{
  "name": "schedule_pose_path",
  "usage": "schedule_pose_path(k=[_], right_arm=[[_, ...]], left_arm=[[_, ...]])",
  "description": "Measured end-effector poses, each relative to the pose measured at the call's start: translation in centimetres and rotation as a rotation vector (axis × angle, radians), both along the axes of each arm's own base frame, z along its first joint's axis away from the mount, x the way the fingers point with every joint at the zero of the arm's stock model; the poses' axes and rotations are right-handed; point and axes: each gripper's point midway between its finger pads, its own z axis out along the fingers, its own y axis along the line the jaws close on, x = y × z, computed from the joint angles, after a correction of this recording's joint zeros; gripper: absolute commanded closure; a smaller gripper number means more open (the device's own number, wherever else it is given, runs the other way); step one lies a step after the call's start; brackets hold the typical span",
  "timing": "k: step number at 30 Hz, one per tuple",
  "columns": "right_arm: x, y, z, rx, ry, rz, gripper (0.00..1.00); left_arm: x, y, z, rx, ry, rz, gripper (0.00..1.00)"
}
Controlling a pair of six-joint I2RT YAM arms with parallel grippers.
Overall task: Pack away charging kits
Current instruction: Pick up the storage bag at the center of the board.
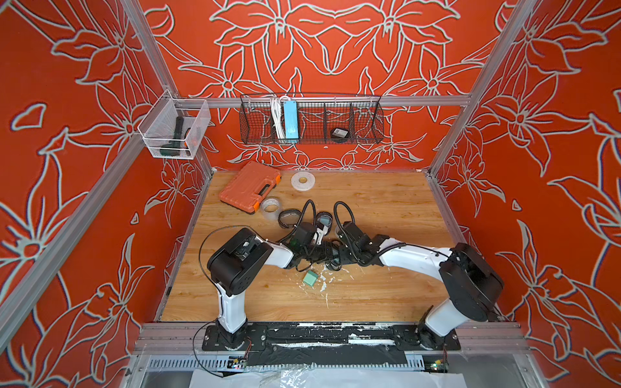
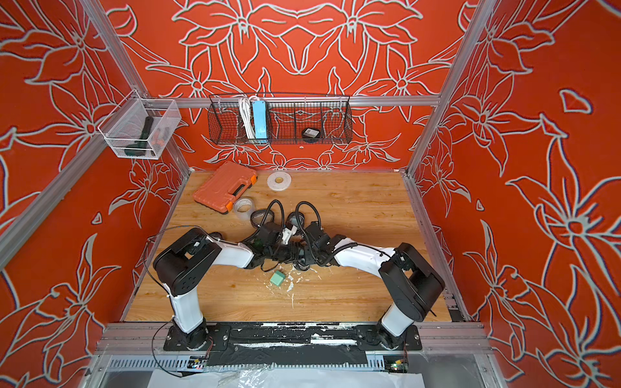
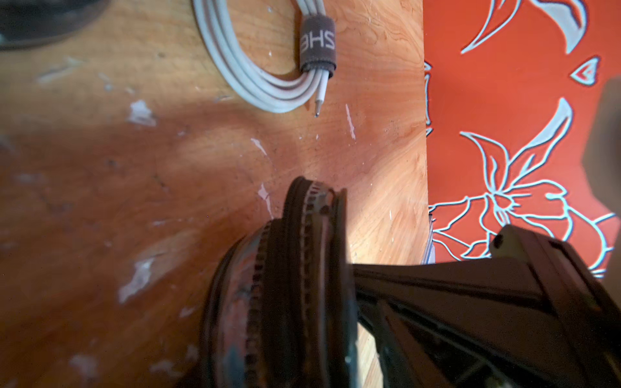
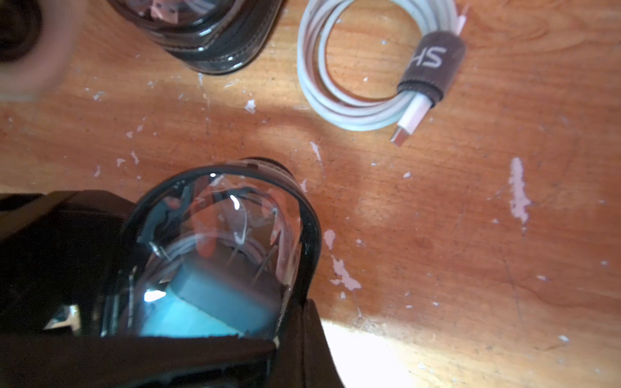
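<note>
The two arms meet over the middle of the worktop (image 1: 386,208) with the pouch (image 4: 215,215) between them. The right hand (image 4: 218,262) is closed tight on the pouch, gripping its black rim at the end nearest the wrist. The pouch's long axis runs straight out along the hand's reach, rounded end leading and clear top turned to the wrist camera. Through that top show a teal adapter (image 4: 221,302) and turns of white cable (image 4: 188,247). The left wrist view sees the pouch edge-on, zipper band showing. One finger (image 3: 453,295) of the left hand (image 3: 285,289) touches its side, and the other is hidden, so I cannot tell how wide that hand stands. A coiled cable (image 4: 353,100) lies flat on the worktop just beyond the pouch, bound by a dark strap (image 4: 431,63), with its plug poking out of the coil. A second pouch (image 1: 288,216) lies flat to the left. A second adapter (image 1: 309,278) sits on the near side of the arms, corner-wise to the worktop's edges.
</note>
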Motion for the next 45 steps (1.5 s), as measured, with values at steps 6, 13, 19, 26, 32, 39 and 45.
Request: schedule_pose_path(k=[6,13,19,26,32,39,45], right_arm=[[0.1,-0.2,-0.3,-0.009,0.005,-0.002,1.0],[0.1,-0.3,-0.4,-0.014,0.008,-0.001,0.96],[-0.1,-0.6,0.5,0.0,-0.01,0.02,0.69],[-0.6,0.9,8.7,0.229,-0.182,0.089,0.35],[-2.3,-0.5,13.6,0.377,-0.343,0.109,0.21],[-4.2,-2.4,16.7,0.46,-0.483,0.14,0.12],[-6.4,-2.2,19.5,0.594,-0.587,0.242,0.02]], left_arm=[[0.6,-0.5,-0.6,0.013,0.001,-0.014,0.64],[0.7,-0.8,-0.4,-0.006,0.005,-0.031,0.77],[0.7,-0.8,-0.3,-0.008,0.008,-0.025,0.91],[0.0,0.0,0.8,0.01,0.008,0.015,1.0],[0.1,1.2,6.8,-0.052,-0.134,0.08,1.0],[0.3,2.3,18.3,-0.207,-0.453,0.124,1.0],[-1.8,2.1,21.7,-0.298,-0.572,0.032,1.0]])
